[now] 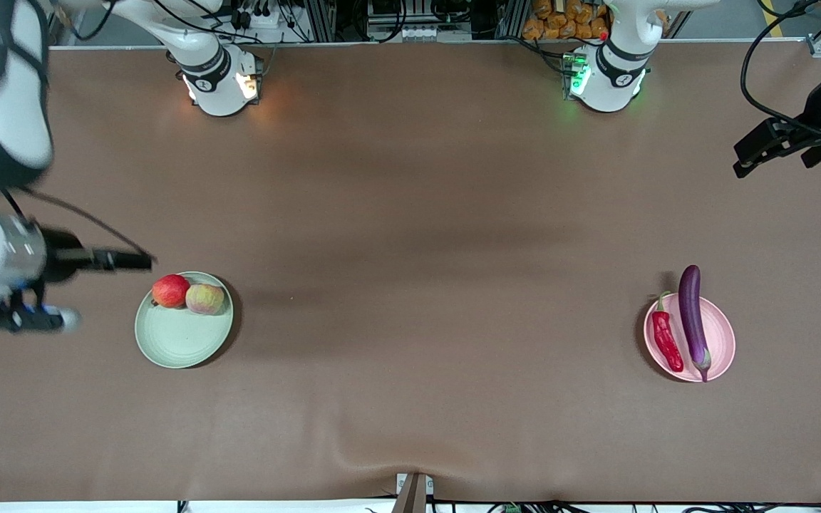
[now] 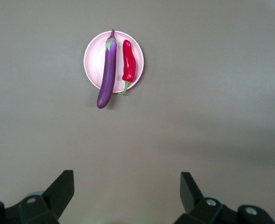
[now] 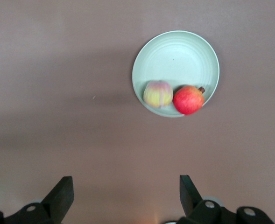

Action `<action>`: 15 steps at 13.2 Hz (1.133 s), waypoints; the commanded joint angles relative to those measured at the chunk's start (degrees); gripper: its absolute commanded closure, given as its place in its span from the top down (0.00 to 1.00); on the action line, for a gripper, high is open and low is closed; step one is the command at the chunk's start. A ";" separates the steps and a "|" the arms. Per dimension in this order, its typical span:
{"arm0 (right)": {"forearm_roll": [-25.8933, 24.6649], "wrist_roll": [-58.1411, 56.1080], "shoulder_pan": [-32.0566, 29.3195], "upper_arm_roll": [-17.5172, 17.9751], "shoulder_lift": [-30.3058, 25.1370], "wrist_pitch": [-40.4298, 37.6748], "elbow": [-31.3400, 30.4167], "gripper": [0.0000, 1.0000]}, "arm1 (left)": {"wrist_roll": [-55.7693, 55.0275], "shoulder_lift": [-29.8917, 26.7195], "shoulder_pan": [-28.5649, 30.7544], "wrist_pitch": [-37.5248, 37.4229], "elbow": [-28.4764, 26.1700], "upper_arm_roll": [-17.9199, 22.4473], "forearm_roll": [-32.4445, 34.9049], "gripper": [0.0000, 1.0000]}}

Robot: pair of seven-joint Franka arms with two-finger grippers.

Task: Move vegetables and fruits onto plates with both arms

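On the brown surface (image 1: 410, 214), nearest the front camera, two plates sit well apart. Toward the right arm's end lies the pale green plate (image 1: 179, 338), with the red pomegranate (image 1: 170, 290) and the peach (image 1: 204, 298) touching each other on the part of it farthest from the camera. Toward the left arm's end lies the pale pink plate (image 1: 718, 335); the purple eggplant (image 1: 692, 319) lies across it lengthwise, its rounded end reaching past the rim onto the surface, and the red chili pepper (image 1: 667, 340) lies beside it on the plate's edge, on the side toward the right arm's end.

The front view shows both plates at once. The right wrist view shows only the green plate, where the pomegranate's dark crown end and the ridged rings in the plate's floor are plain. The left wrist view shows only the pink plate, where the chili's green stem curls off the rim.

The right pincer (image 3: 126, 196) is up in the air over bare surface beside the green plate, jaws wide and holding nothing. The left pincer (image 2: 127, 192) is up over bare surface near the left arm's end, farther from the camera than the pink plate, jaws likewise wide and bare.

Farthest off, the two white arm bases (image 1: 219, 78) stand at the surface's edge, one lit orange, the other green, with cables and metal framing past them.
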 commanded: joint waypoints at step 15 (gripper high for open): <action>-5.06 -3.77 -1.35 -2.69 -29.59 9.34 -28.65 1.00 | 0.54 -2.66 1.31 -1.98 0.18 -1.25 -1.88 1.00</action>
